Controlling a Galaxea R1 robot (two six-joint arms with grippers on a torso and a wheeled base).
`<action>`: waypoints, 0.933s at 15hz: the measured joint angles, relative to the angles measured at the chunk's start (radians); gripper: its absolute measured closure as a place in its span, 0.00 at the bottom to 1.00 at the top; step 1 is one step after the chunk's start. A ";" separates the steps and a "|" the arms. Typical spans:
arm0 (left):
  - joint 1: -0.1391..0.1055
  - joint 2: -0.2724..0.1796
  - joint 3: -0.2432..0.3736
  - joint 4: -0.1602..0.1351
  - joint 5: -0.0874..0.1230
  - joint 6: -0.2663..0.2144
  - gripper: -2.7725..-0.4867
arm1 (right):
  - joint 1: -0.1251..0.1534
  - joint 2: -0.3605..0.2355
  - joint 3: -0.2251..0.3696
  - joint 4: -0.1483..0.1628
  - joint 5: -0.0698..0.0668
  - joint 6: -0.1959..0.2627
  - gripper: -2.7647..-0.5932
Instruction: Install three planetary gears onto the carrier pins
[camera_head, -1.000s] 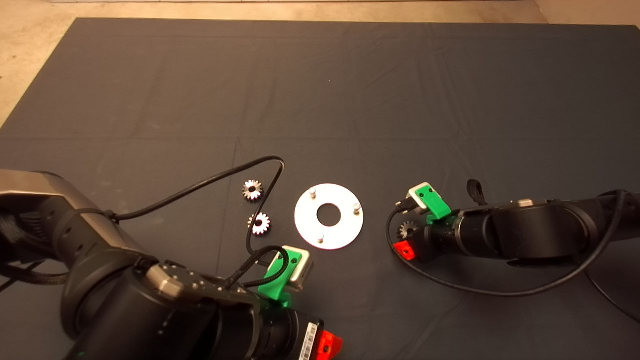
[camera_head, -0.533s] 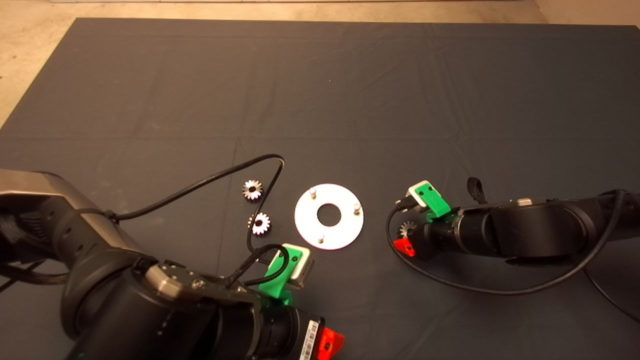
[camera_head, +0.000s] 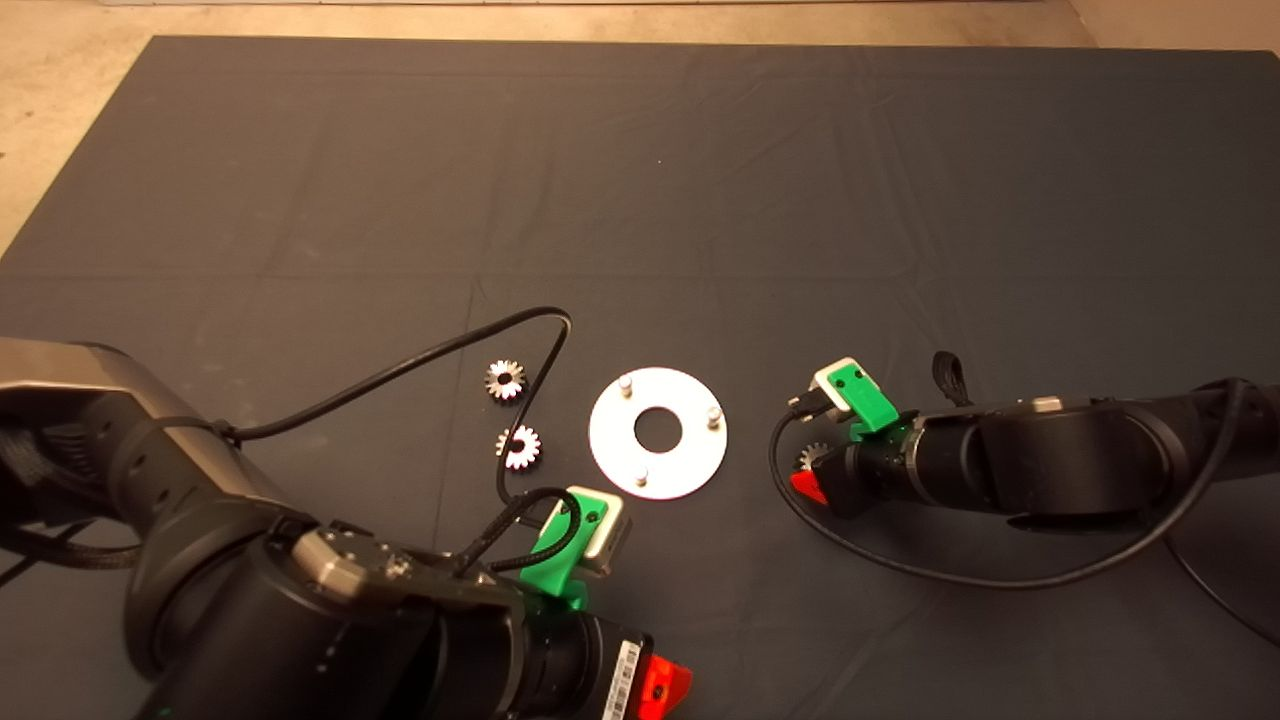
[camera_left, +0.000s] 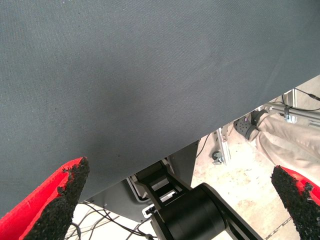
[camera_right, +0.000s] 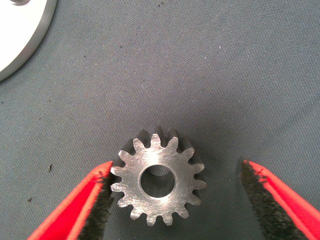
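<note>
The round silver disc (camera_head: 690, 455) lies mid-mat with its three carrier pins (camera_head: 625, 384) standing bare. Two planetary gears (camera_head: 505, 379) (camera_head: 519, 447) lie flat to its left. A third gear (camera_head: 806, 456) lies right of the disc, half hidden under my right gripper (camera_head: 815, 468). In the right wrist view this gear (camera_right: 165, 162) lies flat between the open right gripper (camera_right: 176, 172); one pad (camera_right: 97, 202) touches its teeth, while the other pad (camera_right: 262, 192) stands apart. My left gripper (camera_left: 175, 200) hangs open and holds nothing at the mat's near edge (camera_head: 665, 685).
A black cable (camera_head: 420, 365) from the left arm loops over the mat beside the two left gears. The disc's rim (camera_right: 22, 35) shows near the right gripper. Past the mat's edge, the left wrist view shows a person's leg (camera_left: 292, 142) and shoe (camera_left: 249, 126).
My right gripper has begun to close around the third gear. The left arm has barely shifted. The disc and the other two gears have not moved.
</note>
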 joint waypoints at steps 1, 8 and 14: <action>0.000 0.000 0.000 0.001 0.000 0.000 0.06 | 0.000 0.000 0.000 0.000 0.001 0.000 0.47; 0.000 0.000 0.000 0.011 0.000 0.000 0.06 | 0.000 0.008 -0.001 -0.003 0.005 0.000 0.64; 0.000 0.000 0.000 0.018 0.000 0.000 0.06 | -0.003 0.011 -0.003 -0.007 0.006 0.000 0.74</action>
